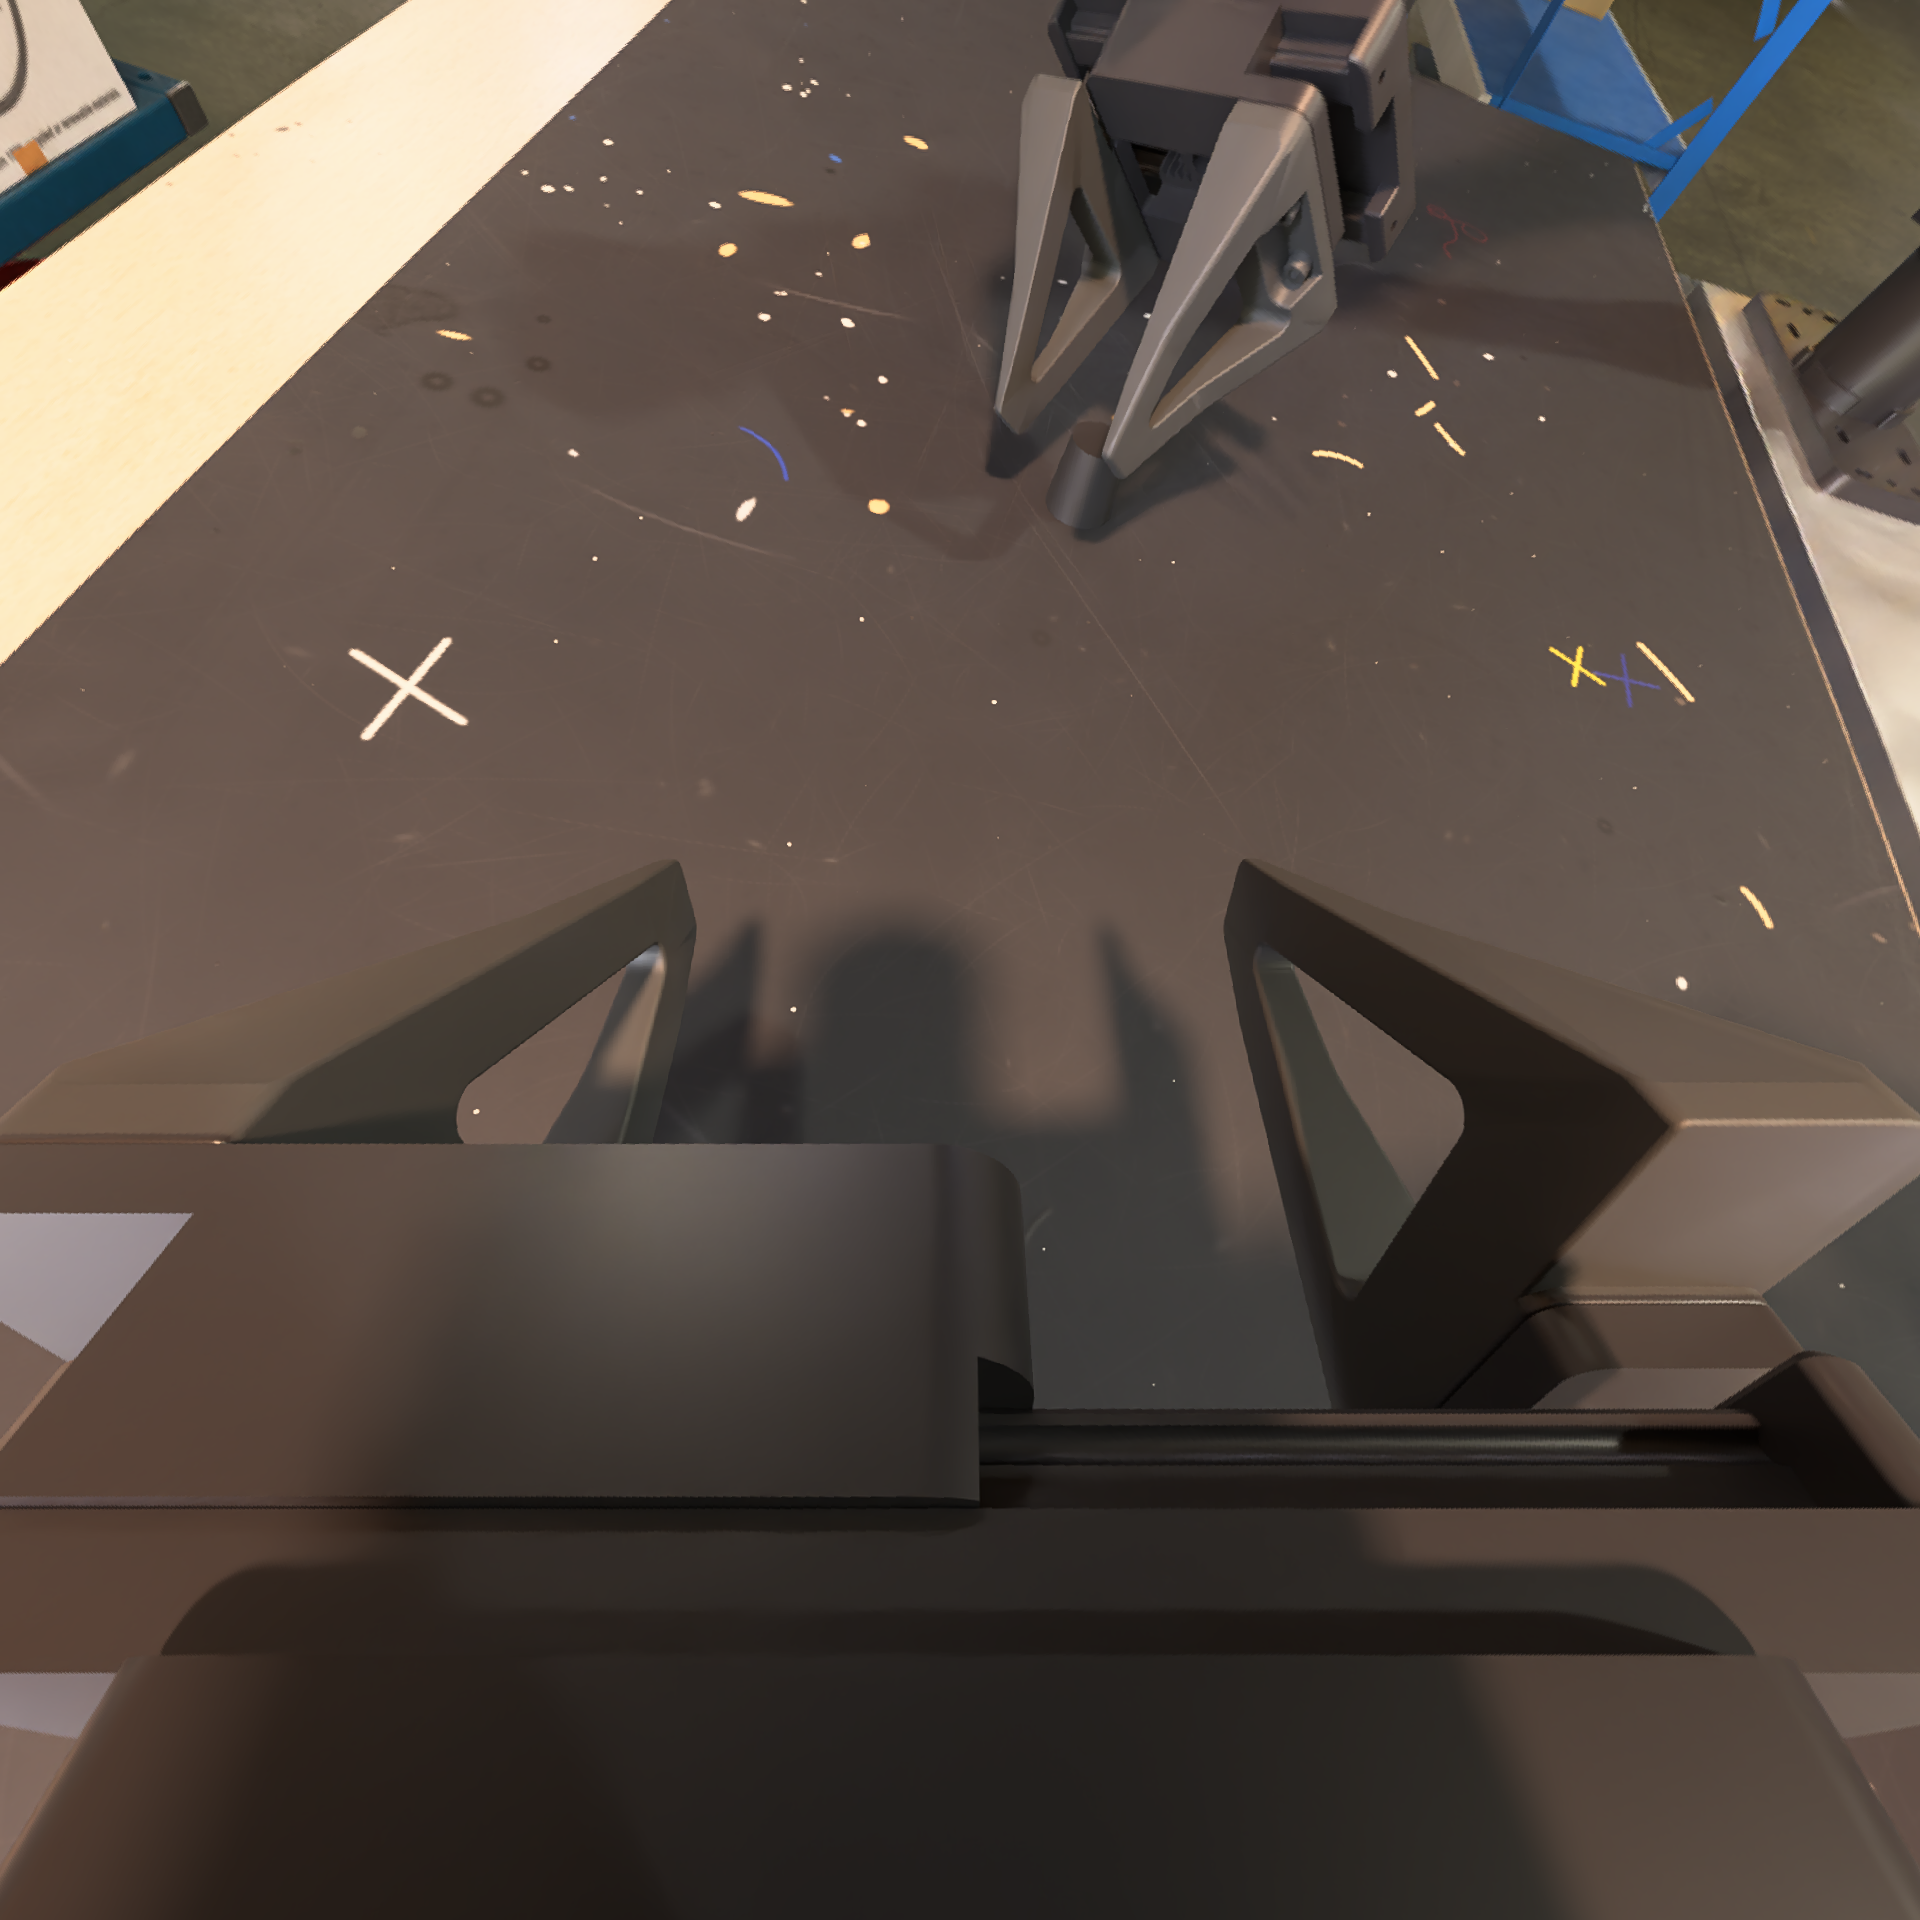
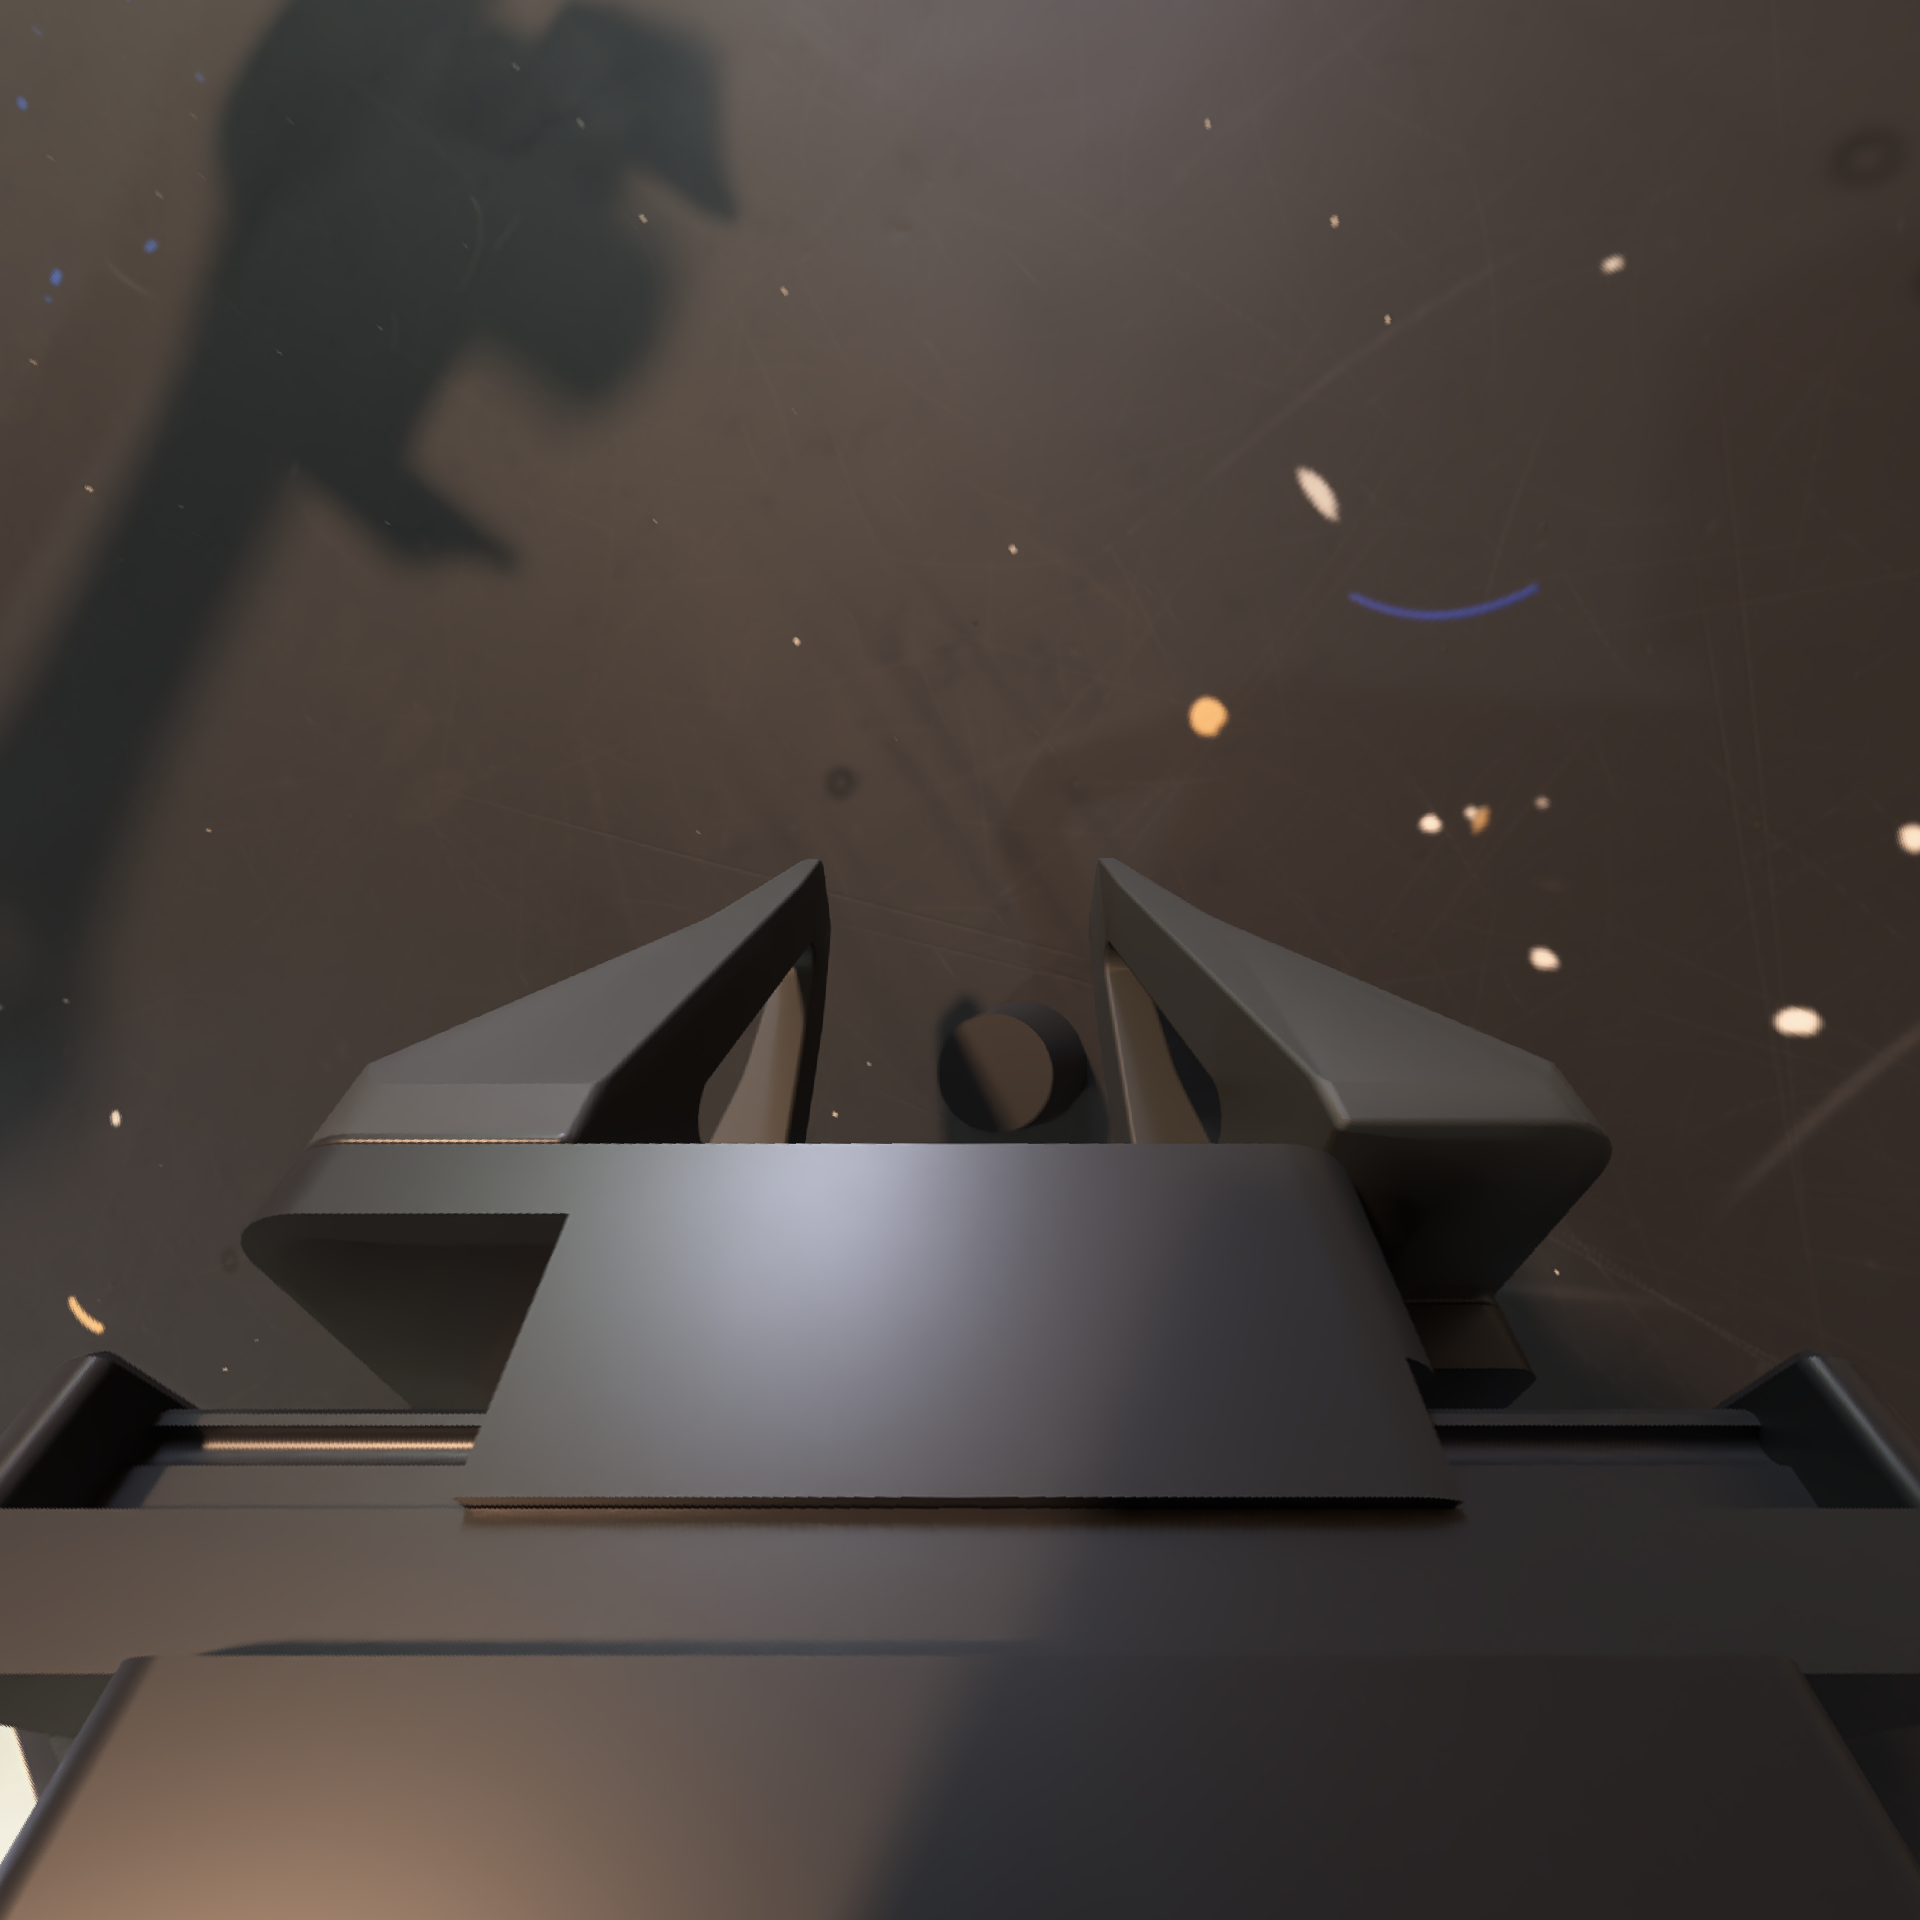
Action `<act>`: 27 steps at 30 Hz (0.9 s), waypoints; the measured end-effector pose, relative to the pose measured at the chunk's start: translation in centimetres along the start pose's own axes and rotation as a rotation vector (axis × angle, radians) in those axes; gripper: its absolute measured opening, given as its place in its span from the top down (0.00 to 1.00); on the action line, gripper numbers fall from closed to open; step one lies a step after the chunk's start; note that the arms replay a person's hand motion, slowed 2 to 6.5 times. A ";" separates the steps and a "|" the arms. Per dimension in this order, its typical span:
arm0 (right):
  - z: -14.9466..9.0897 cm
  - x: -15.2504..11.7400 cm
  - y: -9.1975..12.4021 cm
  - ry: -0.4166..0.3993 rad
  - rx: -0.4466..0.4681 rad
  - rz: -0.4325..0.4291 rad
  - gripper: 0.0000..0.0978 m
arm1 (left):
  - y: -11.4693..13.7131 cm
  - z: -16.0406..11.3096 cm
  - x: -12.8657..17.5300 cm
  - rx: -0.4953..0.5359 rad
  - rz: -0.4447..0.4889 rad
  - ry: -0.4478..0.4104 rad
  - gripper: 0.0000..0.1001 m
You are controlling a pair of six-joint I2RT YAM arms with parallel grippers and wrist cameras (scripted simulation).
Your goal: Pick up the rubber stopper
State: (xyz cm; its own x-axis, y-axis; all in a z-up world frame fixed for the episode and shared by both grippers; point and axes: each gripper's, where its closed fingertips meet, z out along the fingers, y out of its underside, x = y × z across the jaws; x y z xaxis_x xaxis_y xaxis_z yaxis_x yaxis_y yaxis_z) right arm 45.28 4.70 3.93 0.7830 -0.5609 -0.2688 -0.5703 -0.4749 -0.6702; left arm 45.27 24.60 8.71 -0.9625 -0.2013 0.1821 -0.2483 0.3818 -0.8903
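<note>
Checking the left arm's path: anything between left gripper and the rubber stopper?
Only bare tabletop with paint flecks lies between the left gripper and the rubber stopper, per the left wrist view.

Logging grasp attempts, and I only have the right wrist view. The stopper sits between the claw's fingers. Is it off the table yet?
Observer: No. The left wrist view shows the rubber stopper standing on the table, with the right claw lowered so its tips are on either side of it.
Operator: Is the other claw close?
Observer: No. The left claw is open and empty, well short of the stopper.
Operator: Is anything else lying nearby?
Observer: Only marks painted on the table, such as crosses off to either side.
</note>
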 end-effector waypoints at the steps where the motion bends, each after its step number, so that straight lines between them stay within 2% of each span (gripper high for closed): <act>1: 0.0 -0.2 -0.2 -0.005 0.011 -0.003 0.55 | 0.0 0.1 0.0 0.000 0.006 0.001 0.13; 8: 0.1 -4.9 -2.9 -0.136 0.094 -0.037 0.41 | 0.3 1.1 0.5 -0.016 0.041 0.027 0.12; 11: 0.4 -6.2 -3.9 -0.167 0.112 -0.055 0.34 | 0.4 1.5 0.7 -0.019 0.050 0.041 0.10; 21: 1.5 -7.6 -6.0 -0.187 0.135 -0.126 0.29 | 0.7 1.9 1.1 -0.016 0.076 0.057 0.09; 27: 2.3 -7.7 -6.2 -0.213 0.113 -0.144 0.21 | 0.8 2.1 1.3 -0.010 0.065 0.074 0.09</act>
State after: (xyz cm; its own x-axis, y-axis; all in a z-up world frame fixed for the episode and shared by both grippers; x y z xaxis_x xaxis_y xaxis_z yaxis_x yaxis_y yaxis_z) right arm 43.31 13.53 8.62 0.8954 -0.3320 -0.2966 -0.4274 -0.4544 -0.7816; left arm 44.03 22.75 7.35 -0.9819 -0.1091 0.1545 -0.1857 0.4005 -0.8973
